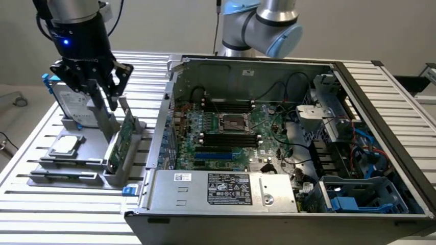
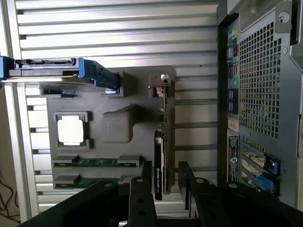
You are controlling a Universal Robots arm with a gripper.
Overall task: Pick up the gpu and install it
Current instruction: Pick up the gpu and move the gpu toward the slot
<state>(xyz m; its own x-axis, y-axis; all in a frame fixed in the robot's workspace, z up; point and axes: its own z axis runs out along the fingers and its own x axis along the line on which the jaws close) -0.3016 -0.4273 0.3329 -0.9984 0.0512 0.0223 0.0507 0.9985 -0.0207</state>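
Robot gripper poised over an upright gpu.
Exterior view: the gpu stands on edge in a gray holder at the exterior view's left. Wrist view: fingers are apart, straddling the gpu without touching. A clean grasp likely needs them centred and square to its faces.

A slatted aluminium table carries two things: a flat grey parts holder on the exterior view's left, and just beside it a large open dark metal computer case.
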